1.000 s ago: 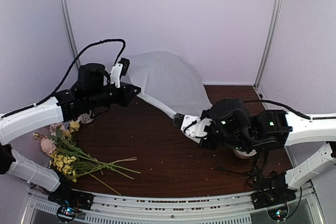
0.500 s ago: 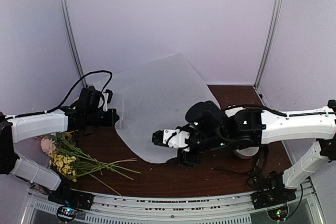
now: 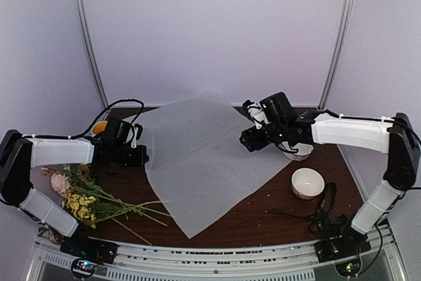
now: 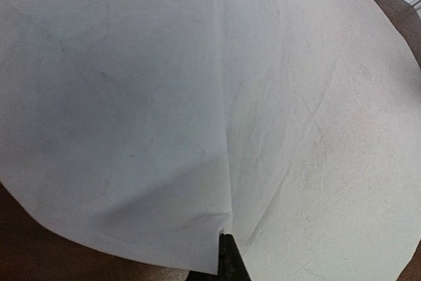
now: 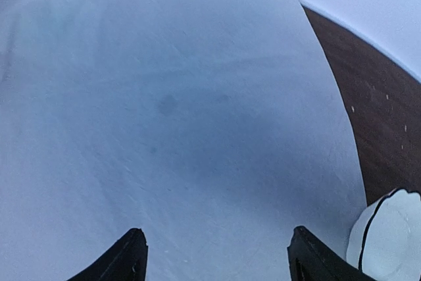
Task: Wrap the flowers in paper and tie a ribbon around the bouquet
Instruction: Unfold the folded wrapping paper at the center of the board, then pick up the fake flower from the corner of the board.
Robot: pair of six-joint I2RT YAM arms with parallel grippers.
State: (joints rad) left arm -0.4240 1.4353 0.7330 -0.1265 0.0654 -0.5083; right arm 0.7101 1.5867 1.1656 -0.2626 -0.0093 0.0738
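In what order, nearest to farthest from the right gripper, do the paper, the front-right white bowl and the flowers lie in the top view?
1. paper: directly beneath the right gripper, in the middle.
2. white bowl: front right, off the sheet.
3. flowers: far left, near the front edge.

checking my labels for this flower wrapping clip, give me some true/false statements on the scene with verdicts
1. The paper lies spread open on the table. True.
2. The flowers sit in the middle of the paper. False: they lie on the table to its left.
3. The left gripper is shut on the paper's edge. True.
4. The right gripper clamps the paper. False: its jaws stand open over the sheet, holding nothing.
5. The white bowl stands on the paper. False: it stands on bare table, right of the sheet.
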